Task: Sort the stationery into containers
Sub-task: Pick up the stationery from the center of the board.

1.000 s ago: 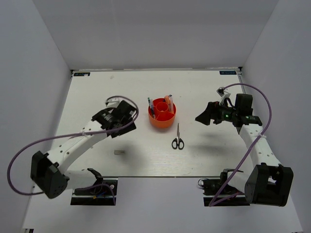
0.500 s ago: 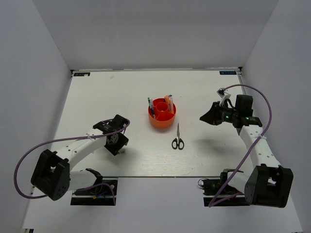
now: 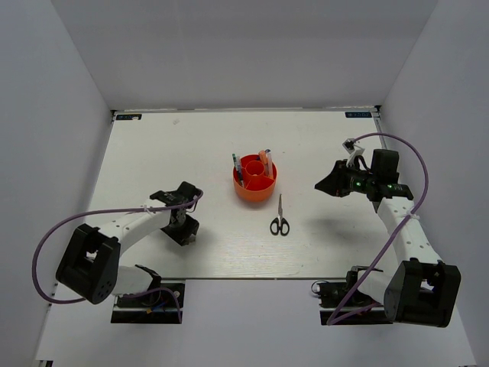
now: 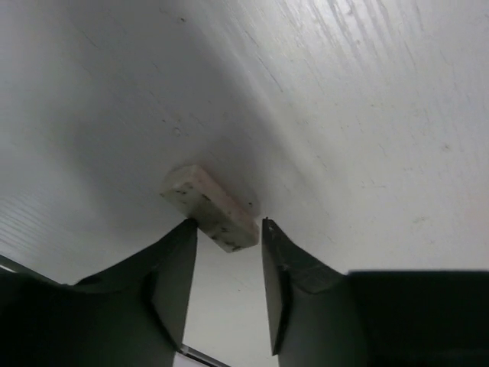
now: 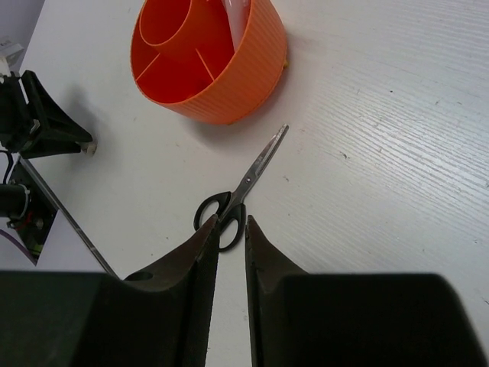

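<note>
Top external: L tool lower, nearer.

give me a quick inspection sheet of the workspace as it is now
surface: white table, bare wood grain, no spills seen
job's things: red-orange tub holding pens; scissors flat on the table beside it; pale speckled block, eraser-like, lying loose
clutter: nothing seen
grippers: left gripper open, straddling the block's end; right gripper narrowly open, empty, off to the right of the scissors
cables: purple cables looped off both arms, clear of items
surroundings: plain white walls
</note>
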`<state>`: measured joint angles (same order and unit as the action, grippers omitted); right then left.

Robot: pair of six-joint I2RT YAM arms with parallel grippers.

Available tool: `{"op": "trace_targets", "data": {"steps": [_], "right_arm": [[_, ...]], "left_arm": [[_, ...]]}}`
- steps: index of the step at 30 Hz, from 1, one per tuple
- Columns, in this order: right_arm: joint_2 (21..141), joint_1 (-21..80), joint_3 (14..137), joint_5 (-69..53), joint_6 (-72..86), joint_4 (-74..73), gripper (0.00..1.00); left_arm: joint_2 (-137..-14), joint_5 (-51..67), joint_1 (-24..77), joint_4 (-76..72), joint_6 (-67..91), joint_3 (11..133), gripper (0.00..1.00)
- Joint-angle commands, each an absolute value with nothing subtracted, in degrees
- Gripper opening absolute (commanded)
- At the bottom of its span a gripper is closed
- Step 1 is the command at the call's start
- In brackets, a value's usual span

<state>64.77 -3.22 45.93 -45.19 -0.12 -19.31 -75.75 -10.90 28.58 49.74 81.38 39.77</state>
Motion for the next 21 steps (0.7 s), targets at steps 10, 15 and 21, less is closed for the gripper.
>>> {"op": "trace_targets", "data": {"steps": [10, 15, 21], "right_arm": [[64.51, -4.66, 45.88, -46.93, 1.84, -18.02, 0.24], [64.60, -5.01, 45.79, -47.29, 1.85, -17.84, 0.24], [64.51, -5.18, 45.88, -47.81, 2.20, -17.84, 0.24]], "left_arm": [[-80.86, -10.81, 25.31, 47.99, 88.42, 38.67, 0.31], [-80.60, -9.76, 25.22, 48.43, 87.45, 38.15, 0.50], [-79.54, -9.40, 25.75, 47.90, 87.10, 36.04, 0.56]]}}
